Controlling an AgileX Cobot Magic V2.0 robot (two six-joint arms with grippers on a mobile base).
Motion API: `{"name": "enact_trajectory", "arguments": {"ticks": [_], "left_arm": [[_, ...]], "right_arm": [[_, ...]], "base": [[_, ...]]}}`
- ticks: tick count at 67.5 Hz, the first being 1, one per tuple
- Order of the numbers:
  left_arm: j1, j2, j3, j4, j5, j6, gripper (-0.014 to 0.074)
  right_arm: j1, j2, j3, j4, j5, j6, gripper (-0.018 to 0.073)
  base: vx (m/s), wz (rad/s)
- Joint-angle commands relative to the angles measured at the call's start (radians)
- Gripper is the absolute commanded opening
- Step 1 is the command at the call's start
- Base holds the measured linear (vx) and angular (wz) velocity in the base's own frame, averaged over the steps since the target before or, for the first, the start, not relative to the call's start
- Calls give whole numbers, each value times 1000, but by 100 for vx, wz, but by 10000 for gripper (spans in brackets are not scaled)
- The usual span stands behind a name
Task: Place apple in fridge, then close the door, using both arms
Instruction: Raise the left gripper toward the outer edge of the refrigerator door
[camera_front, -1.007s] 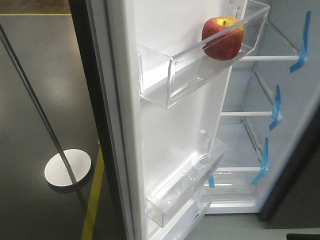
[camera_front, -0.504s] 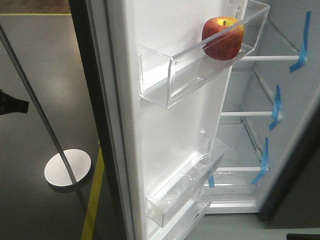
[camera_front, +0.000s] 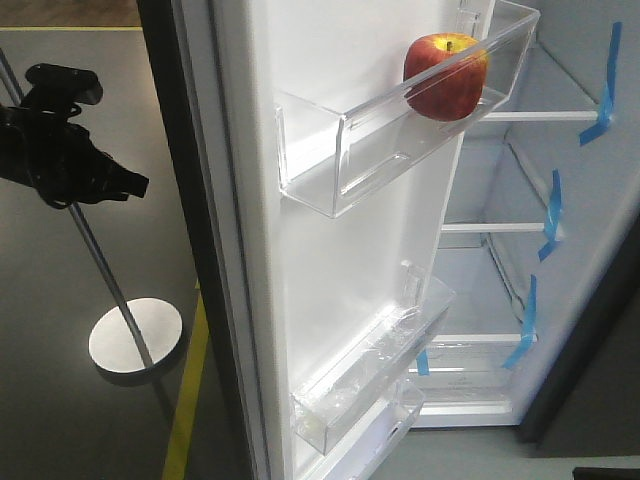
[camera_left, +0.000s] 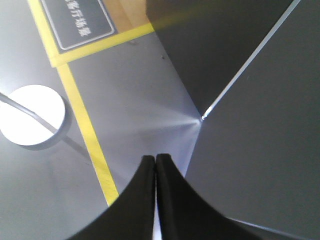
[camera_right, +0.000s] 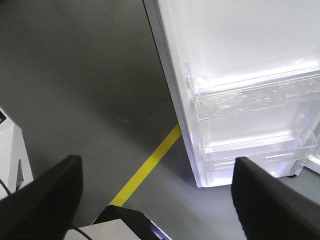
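Apple (camera_front: 445, 78) in the upper bin (camera_front: 330, 170) of the door (camera_front: 350, 280), at the hinge end. Front view: left claw (camera_front: 120, 183) outside, door's dark upright face just to its right, likely the nearer arm. Left wrist: tips pressed together, empty; floor sign (camera_left: 75, 22) readable. Right wrist: right claw (camera_right: 156, 165) spread wide, empty, lower bins (camera_right: 255, 95) rightward.

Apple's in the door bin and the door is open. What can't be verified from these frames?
- Front view: the door hides much of the fridge interior, and the top edge cuts off both.
- Front view: the underside of the apple is distorted by the clear bin wall.
- Left wrist view: whether the shut left end effector touches the dark panel ahead.
- Right wrist view: the open right end effector is cut off by the bottom edge, and the apple is out of frame.
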Motion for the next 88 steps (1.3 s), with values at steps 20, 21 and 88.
{"name": "enact_trajectory", "arguments": {"ticks": [20,21,88], "left_arm": [[-5,92,-168,-244,1,128,-6],[-5,96,-174,-251,1,129,-6],[-228,129,-218,-398,32,258,-6]], "right_arm": [[-1,8,-25,37,-41,-7,579],[-1,8,-25,37,-41,-7,579],[-1,8,-25,38,-41,-7,579]], "base": [[0,0],[0,0],[0,0]]}}
